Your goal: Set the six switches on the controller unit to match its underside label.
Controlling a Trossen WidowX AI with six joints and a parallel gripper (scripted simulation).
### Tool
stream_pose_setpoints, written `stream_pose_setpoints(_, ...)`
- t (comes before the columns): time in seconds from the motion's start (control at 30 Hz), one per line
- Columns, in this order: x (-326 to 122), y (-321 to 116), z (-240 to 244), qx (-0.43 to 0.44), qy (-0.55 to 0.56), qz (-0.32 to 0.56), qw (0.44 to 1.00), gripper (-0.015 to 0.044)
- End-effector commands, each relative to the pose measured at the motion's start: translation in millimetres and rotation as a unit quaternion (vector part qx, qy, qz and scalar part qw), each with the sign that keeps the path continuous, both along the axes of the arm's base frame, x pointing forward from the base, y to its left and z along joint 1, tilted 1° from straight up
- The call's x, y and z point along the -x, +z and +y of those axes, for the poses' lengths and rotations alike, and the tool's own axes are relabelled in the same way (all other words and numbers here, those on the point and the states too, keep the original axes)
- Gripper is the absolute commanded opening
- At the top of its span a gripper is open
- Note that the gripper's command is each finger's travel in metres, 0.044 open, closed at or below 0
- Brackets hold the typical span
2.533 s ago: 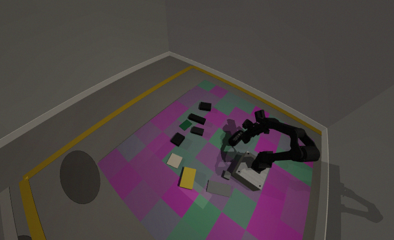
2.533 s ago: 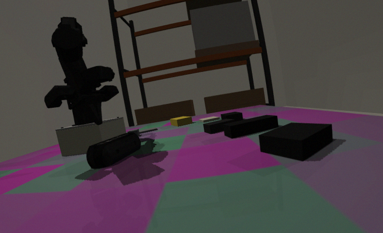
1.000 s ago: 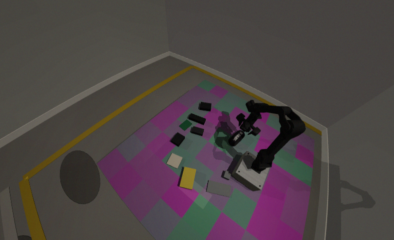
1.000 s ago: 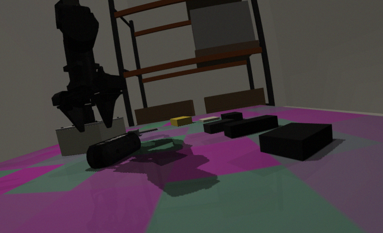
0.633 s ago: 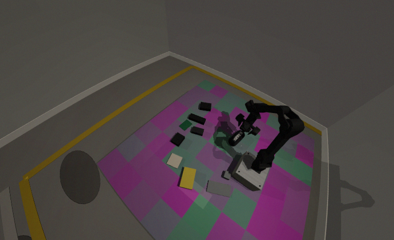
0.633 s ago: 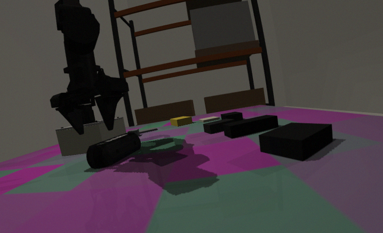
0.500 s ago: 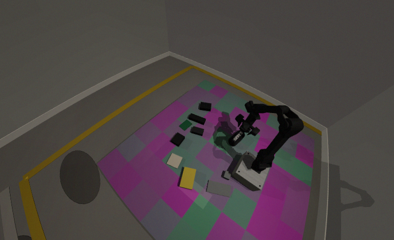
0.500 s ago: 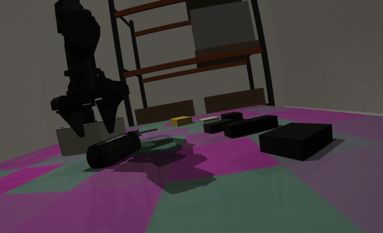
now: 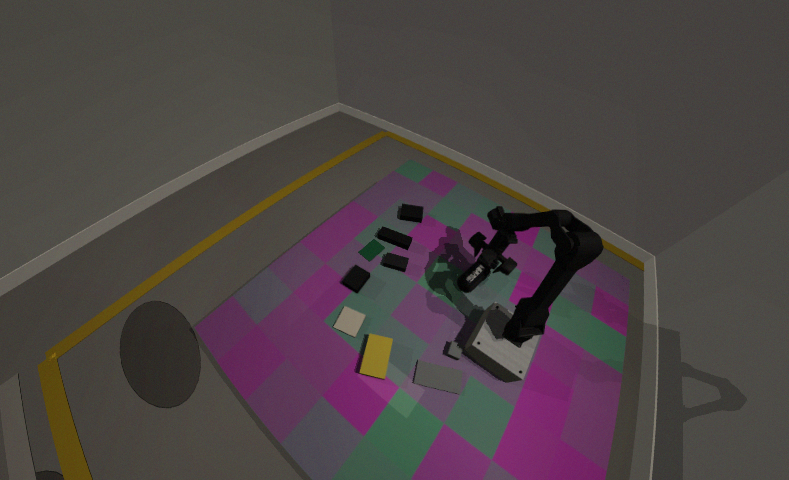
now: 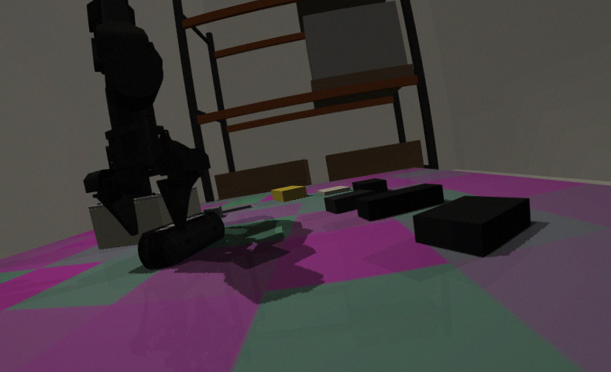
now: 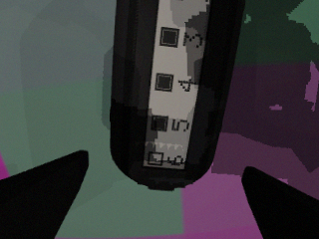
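Note:
The dark grey controller unit (image 9: 475, 277) (image 10: 181, 242) (image 11: 131, 100) lies upside down on the bench, with its label (image 11: 171, 102) facing up. In the wrist view squares 3, 4 and 5 are filled and square 6 is empty; squares 1 and 2 are out of frame. The rocker switches are hidden underneath. My gripper (image 9: 491, 256) (image 10: 156, 230) (image 11: 167, 166) is open and empty, low over the unit. Its fingertips stand apart on either side of the end with square 6. I cannot tell whether they touch the unit.
Several black blocks (image 9: 411, 212) (image 10: 471, 225), a green piece (image 9: 371, 249), a cream plate (image 9: 349, 321), a yellow block (image 9: 376, 356) (image 10: 288, 193) and a grey plate (image 9: 438, 376) lie away from the unit. A large grey box (image 9: 508, 356) stands by the arm's base, beside a small grey block (image 9: 453, 349).

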State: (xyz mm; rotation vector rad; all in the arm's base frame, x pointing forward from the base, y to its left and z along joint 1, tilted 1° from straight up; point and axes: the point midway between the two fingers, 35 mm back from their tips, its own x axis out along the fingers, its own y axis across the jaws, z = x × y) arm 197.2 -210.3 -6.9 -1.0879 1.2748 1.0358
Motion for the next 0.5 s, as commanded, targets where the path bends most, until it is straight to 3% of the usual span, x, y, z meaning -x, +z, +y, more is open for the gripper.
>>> stream_pose_setpoints(0.0,1.1,-6.8,0.2,0.001,0.003,0.003,1.000,0.0440)
stream_pose_setpoints(0.43,1.7,-24.6,1.0,0.002,0.005,0.003,1.000,0.0440)
stream_pose_setpoints(0.47,1.7,-24.6,1.0,0.002,0.005,0.003,1.000,0.0414)
